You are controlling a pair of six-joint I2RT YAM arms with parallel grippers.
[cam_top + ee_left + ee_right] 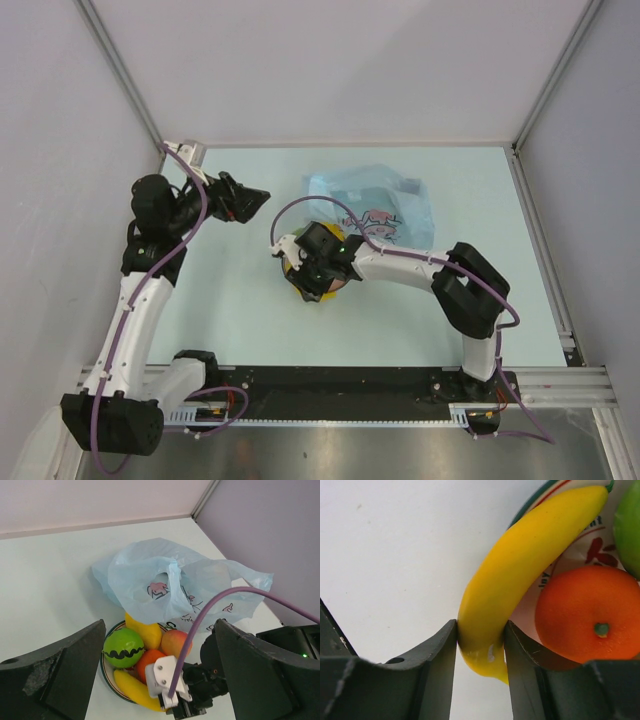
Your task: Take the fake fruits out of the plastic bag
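Two arms out, right arm stretched low from the right, right gripper pinching the banana tip, banana on the plate rim beside the orange and green fruit, plastic bag crumpled just behind, left arm raised far left, left gripper wide apart, empty.

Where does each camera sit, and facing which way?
Top external: above, behind the robot, looking down on the table; both arms show.
Left wrist: rides the left arm, faces plastic bag and plate; left gripper's open fingers show.
Right wrist: rides the right arm, looks down at the banana between right gripper's fingers.
Shared: both wrist views show banana and orange.
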